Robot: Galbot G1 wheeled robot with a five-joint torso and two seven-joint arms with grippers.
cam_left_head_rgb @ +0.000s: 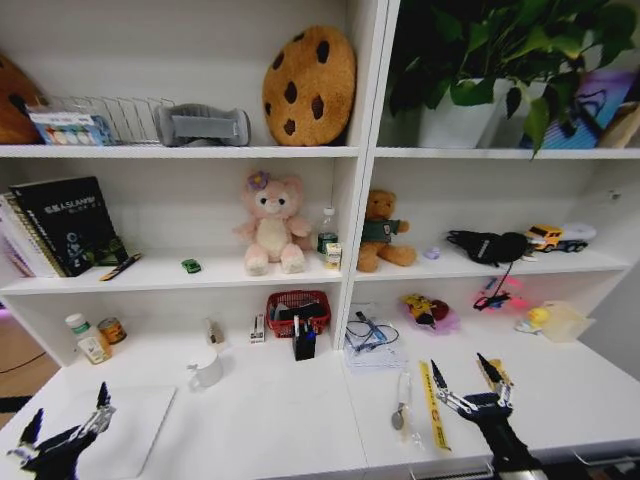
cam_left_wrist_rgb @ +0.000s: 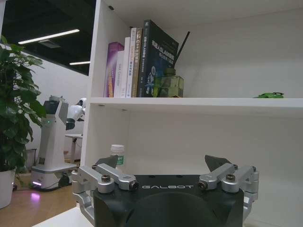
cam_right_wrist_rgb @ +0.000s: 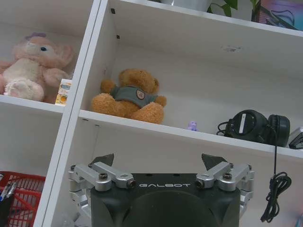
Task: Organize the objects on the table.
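Observation:
A silver laptop lies closed at the front left of the white table. My left gripper hovers open over its left part, empty; its wrist view shows the same gripper with its jaws apart. A tiny green toy car and a thin black pen sit on the shelf above; both the car and the pen appear again in the left wrist view. A small spoon lies on the table just left of my open, empty right gripper, seen also as the right gripper.
A yellow ruler lies beside the spoon. A white mug, a black pen holder and a red wire basket stand mid-table at the back. A cable on papers, bottles, plush toys and books fill the shelves.

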